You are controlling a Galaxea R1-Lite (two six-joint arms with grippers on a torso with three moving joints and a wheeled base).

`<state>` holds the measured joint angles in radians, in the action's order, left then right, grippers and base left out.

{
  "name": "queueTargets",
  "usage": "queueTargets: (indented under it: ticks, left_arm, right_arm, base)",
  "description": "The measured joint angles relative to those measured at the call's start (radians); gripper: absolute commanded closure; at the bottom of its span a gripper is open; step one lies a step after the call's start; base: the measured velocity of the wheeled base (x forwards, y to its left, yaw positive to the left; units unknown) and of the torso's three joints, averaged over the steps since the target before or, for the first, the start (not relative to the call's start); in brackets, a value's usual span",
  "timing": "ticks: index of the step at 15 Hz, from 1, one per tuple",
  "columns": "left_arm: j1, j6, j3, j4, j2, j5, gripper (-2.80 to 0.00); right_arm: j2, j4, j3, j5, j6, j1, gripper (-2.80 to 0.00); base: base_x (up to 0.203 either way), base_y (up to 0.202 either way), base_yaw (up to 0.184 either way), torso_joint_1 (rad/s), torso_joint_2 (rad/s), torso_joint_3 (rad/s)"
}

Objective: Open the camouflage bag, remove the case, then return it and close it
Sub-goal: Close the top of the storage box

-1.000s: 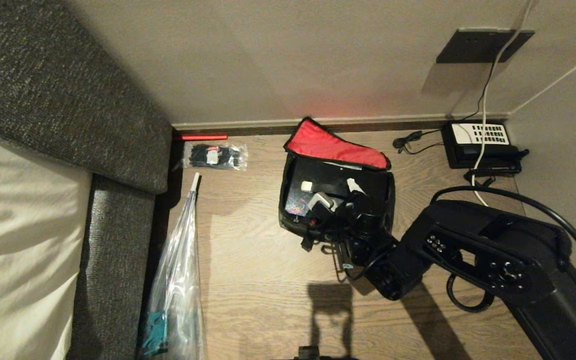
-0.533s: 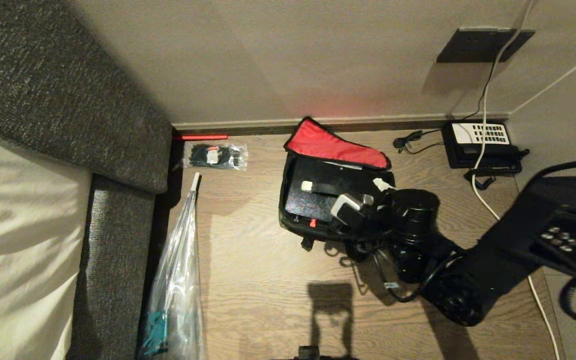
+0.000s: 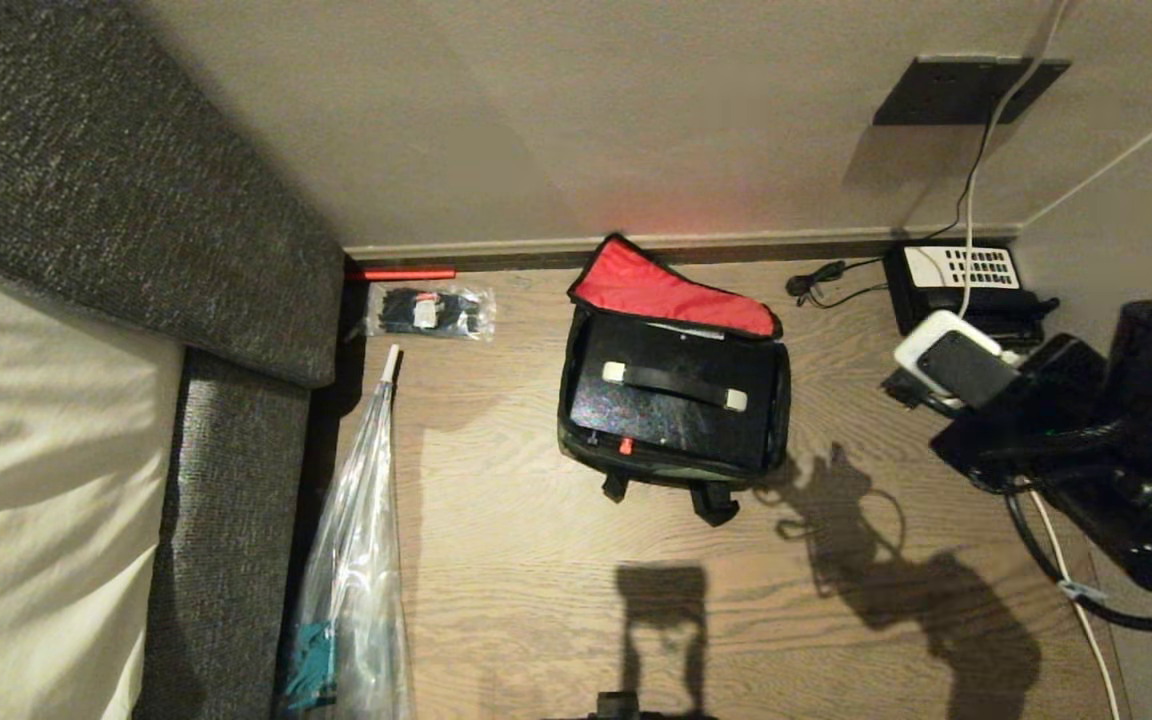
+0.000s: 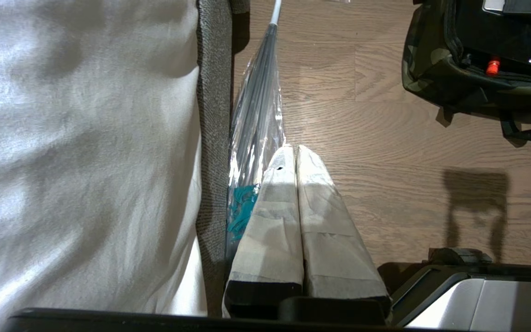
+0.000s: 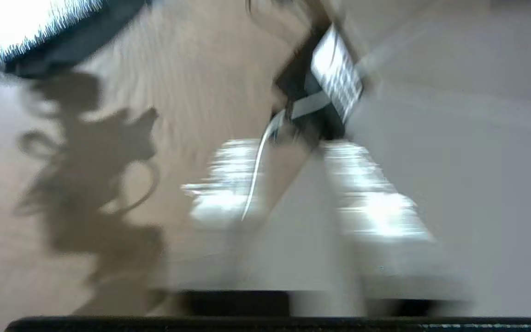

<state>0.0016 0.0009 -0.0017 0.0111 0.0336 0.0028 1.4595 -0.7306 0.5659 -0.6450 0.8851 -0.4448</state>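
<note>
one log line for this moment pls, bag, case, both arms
bag: open, red lid up | case: inside bag | right tool: empty, off to bag's right near phone | left tool: shut, parked

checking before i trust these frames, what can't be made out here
- Right hand: right wrist view is motion-blurred, so its finger gap is unreadable; nothing shows between the fingers.
- Camouflage bag: head view, the case fills the opening and hides the interior.
- Case labels: head view, too small to read.
- Left wrist view: the bag is cut off by the frame edge.
</note>
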Motion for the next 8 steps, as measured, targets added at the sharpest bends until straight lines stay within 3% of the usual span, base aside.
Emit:
queueTargets:
  ticks: [5, 8]
  left_arm:
    - [0.000, 0.001, 0.000, 0.000, -0.007, 0.000, 0.00]
    - [0.000, 0.001, 0.000, 0.000, -0.012, 0.000, 0.00]
  right_arm:
    - [-0.299, 0.522, -0.022, -0.010, -0.258, 0.016, 0.00]
    - [-0.464, 0.881, -0.016, 0.036, -0.498, 0.019, 0.00]
  base:
    - [0.000, 0.000, 0.000, 0.000, 0.00, 0.000]
    - [0.000, 0.000, 0.000, 0.000, 0.00, 0.000]
